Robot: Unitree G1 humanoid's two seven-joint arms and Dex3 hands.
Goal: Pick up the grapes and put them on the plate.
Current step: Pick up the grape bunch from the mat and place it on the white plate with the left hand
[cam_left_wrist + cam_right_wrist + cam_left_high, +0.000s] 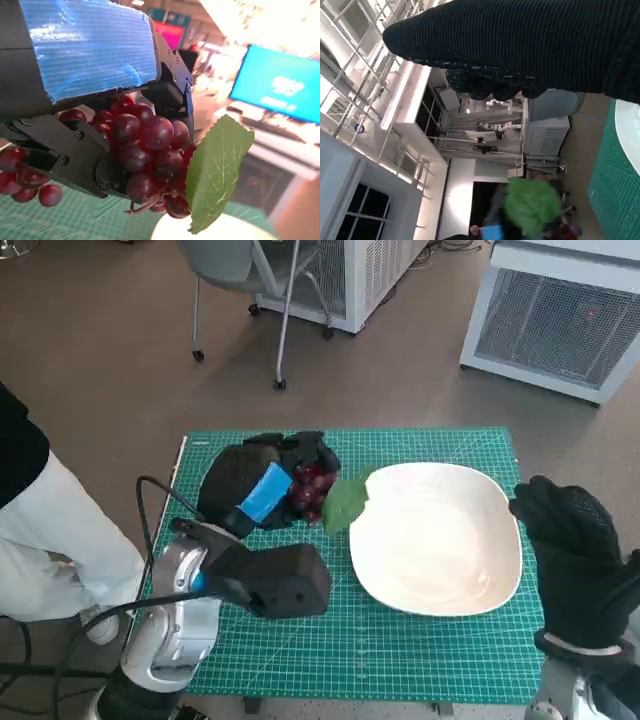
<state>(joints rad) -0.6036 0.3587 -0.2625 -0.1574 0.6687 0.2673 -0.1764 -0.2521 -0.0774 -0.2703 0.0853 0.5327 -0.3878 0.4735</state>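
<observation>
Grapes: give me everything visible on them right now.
The grapes are a bunch of dark red, glossy, round berries with a brown stem and one green veined leaf. The left hand grips the bunch from the side, its black fingers wrapped around the berries; a few berries hang loose outside the grasp. In the head view the bunch sits beside the white plate, over the green mat, the leaf overlapping the plate's rim. The bunch does not touch the mat.

A bunch of dark red grapes [145, 150] with a green leaf [217, 170] sits clutched just beside the rim of an empty white plate [440, 540].
</observation>
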